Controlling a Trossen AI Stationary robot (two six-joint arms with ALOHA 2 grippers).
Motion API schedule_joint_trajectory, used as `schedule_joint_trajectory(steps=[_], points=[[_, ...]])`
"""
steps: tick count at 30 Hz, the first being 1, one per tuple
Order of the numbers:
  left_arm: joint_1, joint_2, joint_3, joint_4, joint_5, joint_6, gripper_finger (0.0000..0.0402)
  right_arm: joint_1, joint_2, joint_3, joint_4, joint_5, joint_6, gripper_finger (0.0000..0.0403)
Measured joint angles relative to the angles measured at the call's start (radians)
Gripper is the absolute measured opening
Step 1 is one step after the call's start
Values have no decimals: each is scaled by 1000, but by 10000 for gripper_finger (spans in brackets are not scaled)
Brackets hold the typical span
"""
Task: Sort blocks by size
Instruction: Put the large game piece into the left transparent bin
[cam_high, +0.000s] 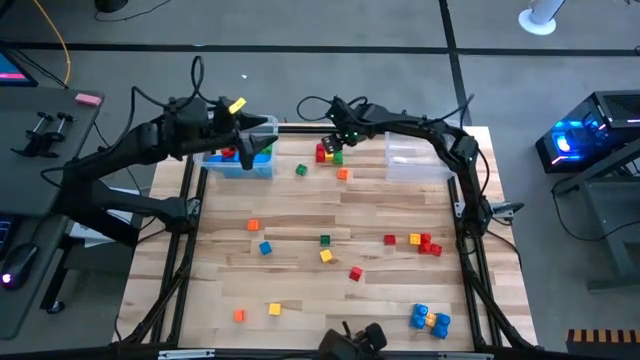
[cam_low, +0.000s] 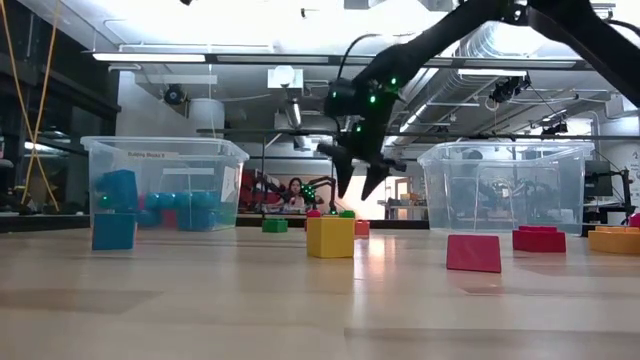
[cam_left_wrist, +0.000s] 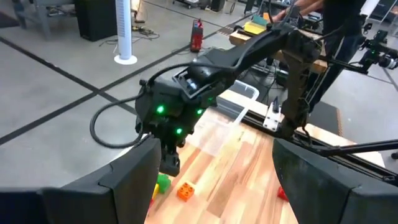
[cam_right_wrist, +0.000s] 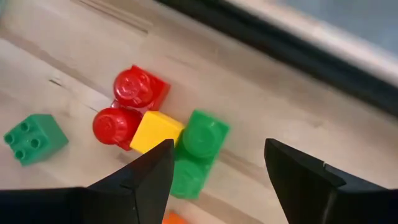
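Right gripper (cam_right_wrist: 214, 165), jaws parted and empty, above a far-edge cluster: one oblong green block (cam_right_wrist: 196, 152), long axis roughly at right angles to the line between the jaws, two red blocks (cam_right_wrist: 127, 106), one yellow block (cam_right_wrist: 155, 130); left gripper (cam_high: 243, 128) released over bin (cam_high: 262, 167)

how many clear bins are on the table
2. One bin sits at the table's far left under the open left gripper, with blocks inside. The other bin sits at the far right and looks empty.

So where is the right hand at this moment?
In the high view the right hand hangs open at the table's far edge, above the red, yellow and green block cluster, between the two bins.
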Motion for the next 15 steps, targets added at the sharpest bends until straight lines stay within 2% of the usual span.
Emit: schedule_joint_trajectory(steps=[9,15], points=[[0,-2,0,1,1,-24,296,0,67,0,28,-20,111,245],[-1,-2,0,0,1,-24,296,1,75,0,-44,63,109,245]])
